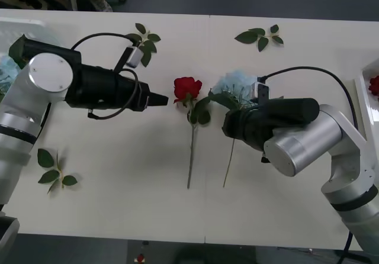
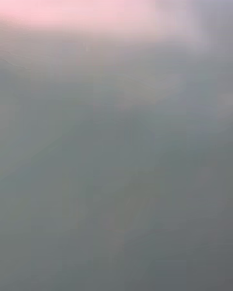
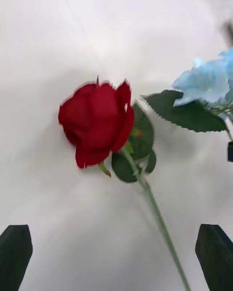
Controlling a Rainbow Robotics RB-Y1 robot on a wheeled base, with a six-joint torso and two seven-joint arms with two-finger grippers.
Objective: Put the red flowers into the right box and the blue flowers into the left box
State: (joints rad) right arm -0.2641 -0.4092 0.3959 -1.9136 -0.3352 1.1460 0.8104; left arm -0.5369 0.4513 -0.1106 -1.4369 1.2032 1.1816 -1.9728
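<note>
A red flower (image 1: 188, 89) lies on the white table, its stem running toward the front edge; it shows close up as a red flower (image 3: 97, 121) in the left wrist view. My left gripper (image 1: 161, 100) points at its bloom from the left and stands open (image 3: 115, 230), a little short of it. A blue flower (image 1: 234, 81) lies just right of the rose, seen too as a blue flower (image 3: 206, 80) in the left wrist view. My right gripper (image 1: 228, 122) is shut on its stem near the leaves. The right box (image 1: 362, 77) holds another red flower (image 1: 374, 85). The left box (image 1: 23, 24) sits at the far left.
Loose green leaf sprigs lie at the back left (image 1: 145, 42), the back right (image 1: 260, 37) and the front left (image 1: 53, 170). A patch of pale blue (image 1: 7, 68) shows behind my left arm. Bare table stretches along the front.
</note>
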